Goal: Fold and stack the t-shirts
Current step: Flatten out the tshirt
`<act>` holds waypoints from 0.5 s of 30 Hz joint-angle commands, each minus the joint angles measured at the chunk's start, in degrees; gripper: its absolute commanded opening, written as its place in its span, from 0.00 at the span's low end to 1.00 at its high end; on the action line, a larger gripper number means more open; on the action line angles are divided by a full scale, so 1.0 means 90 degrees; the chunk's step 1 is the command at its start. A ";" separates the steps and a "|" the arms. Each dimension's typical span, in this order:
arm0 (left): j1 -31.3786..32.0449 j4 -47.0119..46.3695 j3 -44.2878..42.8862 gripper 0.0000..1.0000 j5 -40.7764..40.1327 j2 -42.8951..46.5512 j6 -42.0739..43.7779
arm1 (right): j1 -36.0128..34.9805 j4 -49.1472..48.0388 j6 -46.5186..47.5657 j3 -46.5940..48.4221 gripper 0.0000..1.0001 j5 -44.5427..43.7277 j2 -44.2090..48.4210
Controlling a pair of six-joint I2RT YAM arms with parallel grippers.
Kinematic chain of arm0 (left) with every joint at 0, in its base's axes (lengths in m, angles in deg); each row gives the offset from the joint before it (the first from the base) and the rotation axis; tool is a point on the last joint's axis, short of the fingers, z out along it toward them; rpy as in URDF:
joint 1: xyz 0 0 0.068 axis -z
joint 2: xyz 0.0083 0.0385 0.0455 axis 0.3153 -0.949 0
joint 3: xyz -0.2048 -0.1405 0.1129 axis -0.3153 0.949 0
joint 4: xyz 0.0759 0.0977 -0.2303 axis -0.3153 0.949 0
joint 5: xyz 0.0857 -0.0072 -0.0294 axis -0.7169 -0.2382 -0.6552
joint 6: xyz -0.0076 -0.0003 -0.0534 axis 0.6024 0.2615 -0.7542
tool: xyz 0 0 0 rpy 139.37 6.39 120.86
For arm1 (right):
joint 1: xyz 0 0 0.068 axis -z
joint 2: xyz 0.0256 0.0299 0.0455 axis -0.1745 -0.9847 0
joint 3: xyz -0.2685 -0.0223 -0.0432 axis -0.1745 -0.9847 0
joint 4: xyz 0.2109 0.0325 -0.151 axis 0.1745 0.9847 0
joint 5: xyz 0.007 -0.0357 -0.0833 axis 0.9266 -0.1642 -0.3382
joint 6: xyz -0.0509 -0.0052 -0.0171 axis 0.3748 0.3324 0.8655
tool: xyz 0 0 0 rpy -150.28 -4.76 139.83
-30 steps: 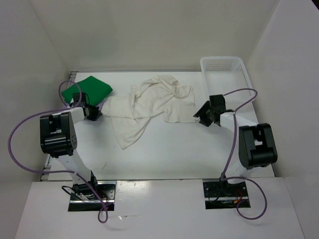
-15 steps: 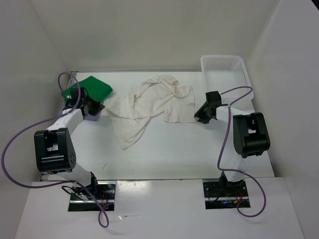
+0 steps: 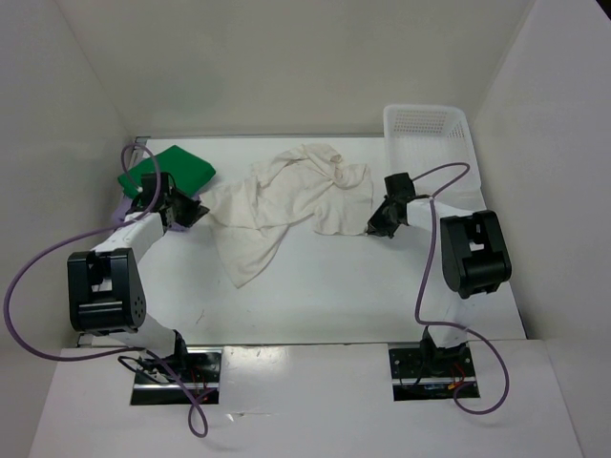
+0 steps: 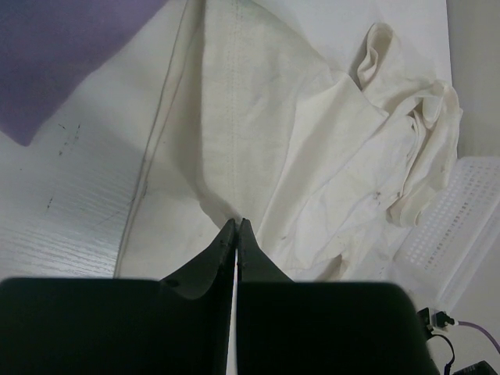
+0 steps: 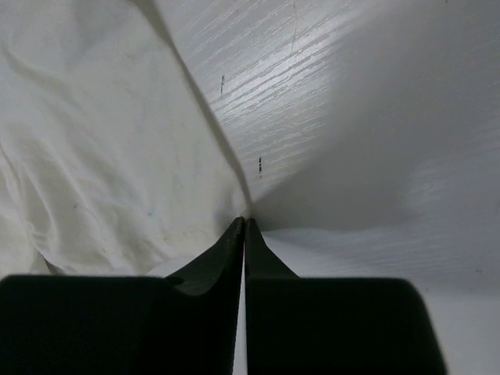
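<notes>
Left of the white shirt [image 3: 286,196], the purple shirt [image 4: 62,47] is almost wholly hidden under the left arm in the top view. The left wrist view catches only one corner of it, cut off by the frame. The green shirt [image 3: 177,167] lies as a compact patch to the far left of the white shirt, and the arm covers its near edge.

The left gripper [image 4: 236,225] is closed on the white shirt's left hem, though its own tips hide the pinch itself. The white shirt sprawls crumpled, bunched into a knot toward its back right. The right gripper [image 5: 244,223] is clamped on the shirt's right edge, with the cloth lying flat on the table at its tips.

The basket [image 3: 427,116] stands behind and to the right of the white shirt, apart from it. In the left wrist view it is cut off.

The table [image 3: 334,286] is white and faintly streaked, with small dark scuffs. Plain white walls [image 3: 286,67] close it in on three sides.
</notes>
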 commanded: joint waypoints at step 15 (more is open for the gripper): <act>0.1026 0.1599 -0.2708 0.00 0.0321 0.1073 0.1126 | -0.0105 0.1728 0.0534 0.2134 0.00 -0.0298 0.3663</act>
